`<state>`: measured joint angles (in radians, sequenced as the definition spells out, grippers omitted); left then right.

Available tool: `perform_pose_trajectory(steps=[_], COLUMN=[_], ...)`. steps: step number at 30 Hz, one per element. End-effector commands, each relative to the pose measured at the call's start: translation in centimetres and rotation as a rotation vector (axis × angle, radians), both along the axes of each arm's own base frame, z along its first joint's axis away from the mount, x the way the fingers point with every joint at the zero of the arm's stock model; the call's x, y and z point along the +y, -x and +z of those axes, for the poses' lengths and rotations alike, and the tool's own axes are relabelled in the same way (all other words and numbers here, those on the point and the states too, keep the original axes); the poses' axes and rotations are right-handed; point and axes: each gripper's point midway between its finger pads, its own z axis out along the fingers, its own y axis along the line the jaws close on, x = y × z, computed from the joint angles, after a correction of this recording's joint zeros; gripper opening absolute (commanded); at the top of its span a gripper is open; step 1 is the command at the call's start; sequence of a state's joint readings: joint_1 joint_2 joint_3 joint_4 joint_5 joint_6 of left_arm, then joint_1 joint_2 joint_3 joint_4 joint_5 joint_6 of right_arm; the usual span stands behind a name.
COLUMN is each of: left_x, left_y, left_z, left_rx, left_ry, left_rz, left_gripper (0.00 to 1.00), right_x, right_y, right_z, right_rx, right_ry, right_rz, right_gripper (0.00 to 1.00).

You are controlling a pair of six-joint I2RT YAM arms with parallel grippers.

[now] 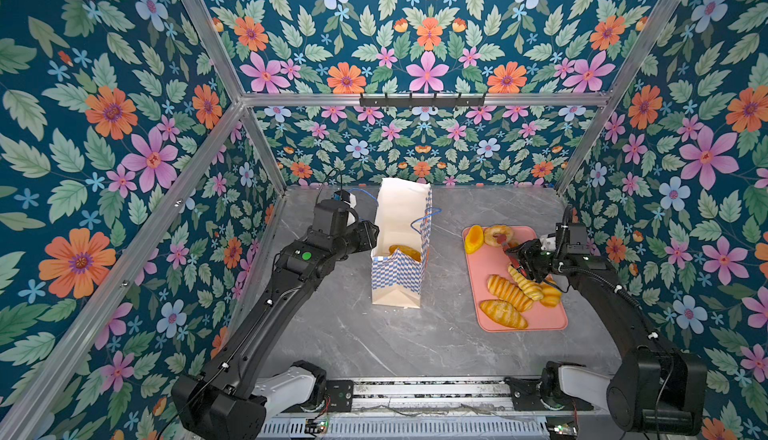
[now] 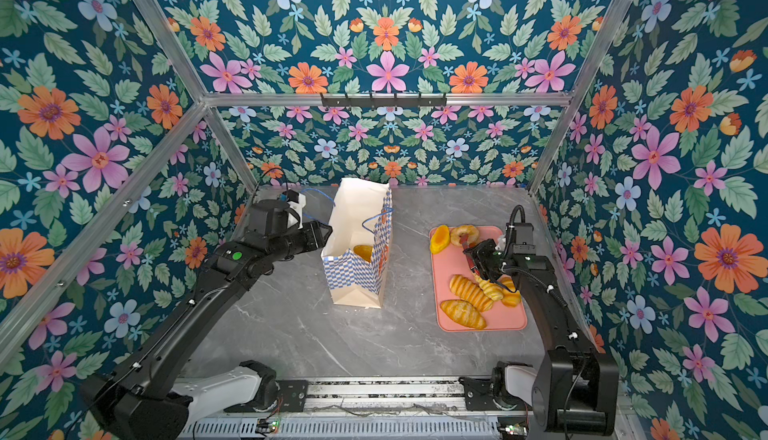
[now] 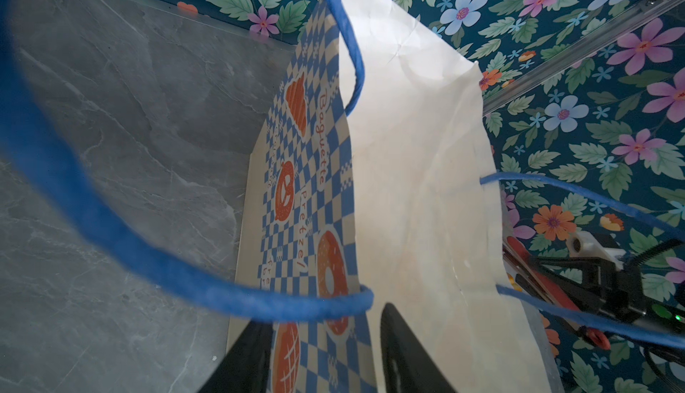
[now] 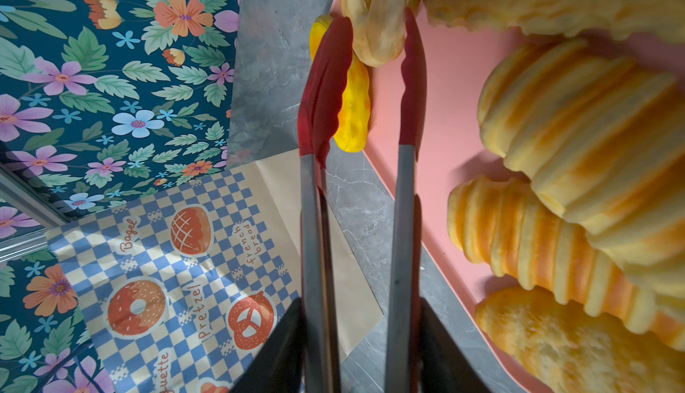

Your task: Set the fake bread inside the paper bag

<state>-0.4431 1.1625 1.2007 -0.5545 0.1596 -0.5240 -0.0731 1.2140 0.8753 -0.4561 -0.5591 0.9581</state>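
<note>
1. on the grey table [image 1: 436,334] the paper bag [image 1: 397,280] stands open, with one bun [image 1: 405,252] inside.
2. the left arm stretches forward from the near edge, wrist turned toward the bag. the left gripper [image 3: 326,350] has its fingers parted, one each side of the bag's side wall.
3. the right arm bends over the pink tray [image 1: 482,267]. the right gripper [image 4: 361,339] is part open around tongs [image 4: 402,224], red tips flanking the doughnut [image 4: 378,13].
4. ridged loaves [image 1: 509,292] lie on the tray's near half.
</note>
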Motion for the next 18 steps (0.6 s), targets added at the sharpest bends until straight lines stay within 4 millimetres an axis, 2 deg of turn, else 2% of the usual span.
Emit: perform_pose_trajectory(steps=[1,10,18], left_x=[-0.1,0.0,-0.1], left_y=[-0.1,-0.1,-0.3], left_z=[-0.1,-0.3,-0.3], left_rx=[-0.006,-0.004,-0.004], left_ry=[-0.007,-0.01,-0.005], left_rz=[-0.006,-0.004,-0.005], left_gripper=[0.49,0.48,0.48], right_x=[0.3,0.7,1.0], right_y=[-1.0,-1.3,-0.5], right_z=[0.7,0.5,2.0], right_rx=[-0.043,-0.038,-0.067], right_ry=[-0.034,-0.072,-0.086], right_rz=[-0.008,-0.006,-0.007], right_gripper=[0.45,0.46,0.46])
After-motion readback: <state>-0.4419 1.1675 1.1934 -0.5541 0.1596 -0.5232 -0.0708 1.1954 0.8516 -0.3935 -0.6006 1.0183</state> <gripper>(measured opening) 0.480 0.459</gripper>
